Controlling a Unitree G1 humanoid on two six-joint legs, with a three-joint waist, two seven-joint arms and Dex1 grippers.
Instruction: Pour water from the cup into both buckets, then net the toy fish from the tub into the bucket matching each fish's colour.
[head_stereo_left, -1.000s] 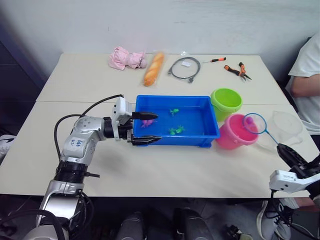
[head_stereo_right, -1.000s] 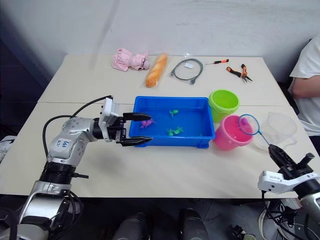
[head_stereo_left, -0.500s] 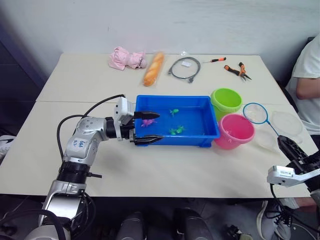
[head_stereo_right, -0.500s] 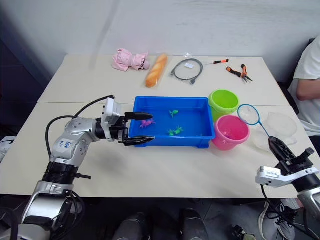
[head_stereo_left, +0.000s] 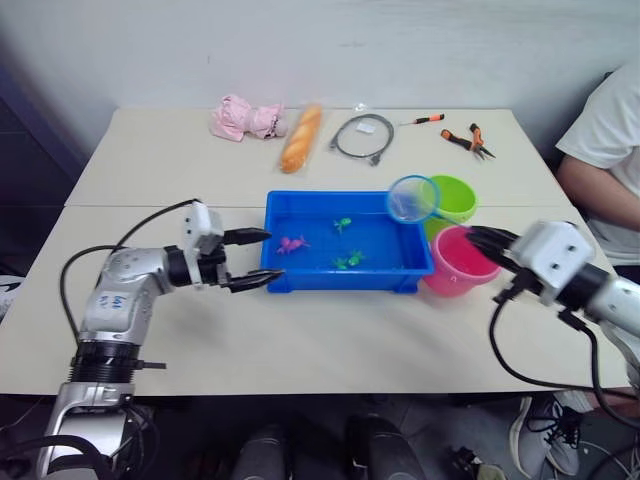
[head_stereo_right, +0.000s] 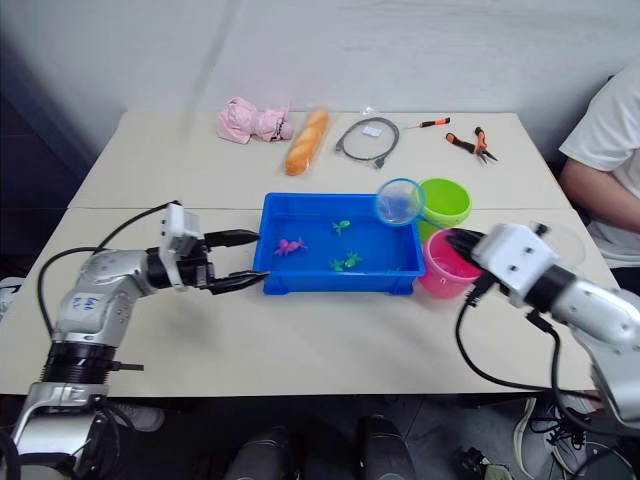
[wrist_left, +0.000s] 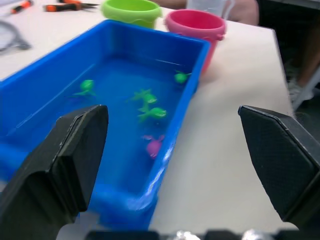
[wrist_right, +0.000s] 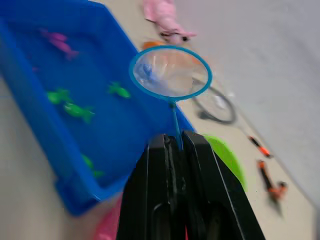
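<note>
The blue tub (head_stereo_left: 300, 282) holds water and toy fish: a pink one (head_stereo_left: 292, 243) and green ones (head_stereo_left: 350, 262). At its right end stand the green bucket (head_stereo_left: 458, 196) and, nearer, the pink bucket (head_stereo_left: 458, 262). My right gripper (head_stereo_left: 474, 238) is shut on the thin handle of the net, over the pink bucket. The net's light blue hoop (head_stereo_left: 412, 198) hangs above the tub's far right corner. My left gripper (head_stereo_left: 250, 260) is open with nothing in it, just off the tub's left end. The clear cup (wrist_left: 209, 5) stands to the right of the pink bucket.
Along the table's far side lie a pink cloth toy (head_stereo_left: 245, 118), a bread loaf (head_stereo_left: 300, 138), a coiled grey cable (head_stereo_left: 362, 135), a screwdriver (head_stereo_left: 425, 120) and pliers (head_stereo_left: 468, 140). A person in a white shirt (head_stereo_left: 600, 140) sits at the right edge.
My right arm has swung up and to the left, carrying the net from beside the pink bucket to over the tub's far right corner. My left gripper has drawn back a little from the tub.
</note>
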